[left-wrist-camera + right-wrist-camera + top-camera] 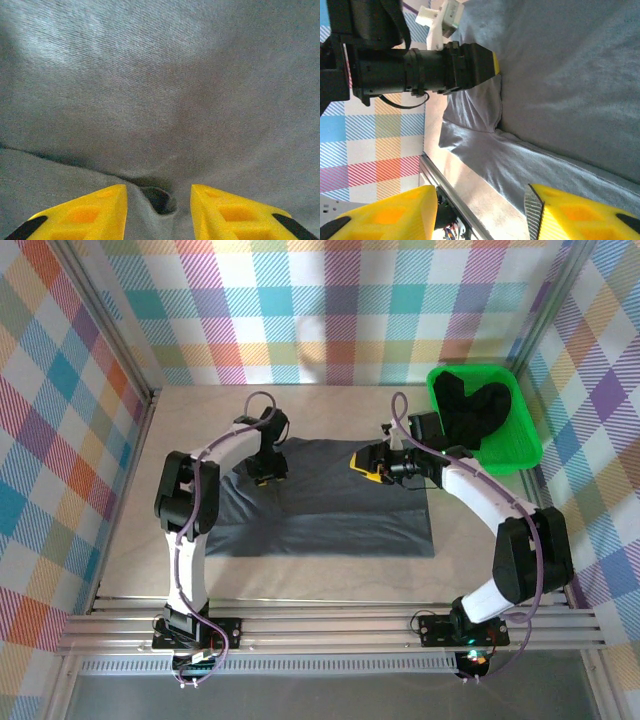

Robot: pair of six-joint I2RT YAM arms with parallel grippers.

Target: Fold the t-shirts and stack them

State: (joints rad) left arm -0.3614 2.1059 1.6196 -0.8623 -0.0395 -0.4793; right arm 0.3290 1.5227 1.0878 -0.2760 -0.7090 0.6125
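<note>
Slate grey t-shirt (pixel 330 510) lies spread on the table (pixel 180 430), both grippers over it.

On my overhead feed the grey shirt lies mostly flat at mid-table, with a ridge along its near side. At the far right the green tray (pixel 505 460) holds the black t-shirts (pixel 475 410) in a loose heap, well apart from the grey one. The left gripper (pixel 266 472) is down on the shirt's left part. On its wrist feed I see the yellow fingers (pixel 100 210) standing apart and pressed into the cloth, a small pucker rising between them, touching neither. The right gripper (pixel 368 468) sits over the shirt right of the middle, jaws wide apart with nothing between them.
</note>
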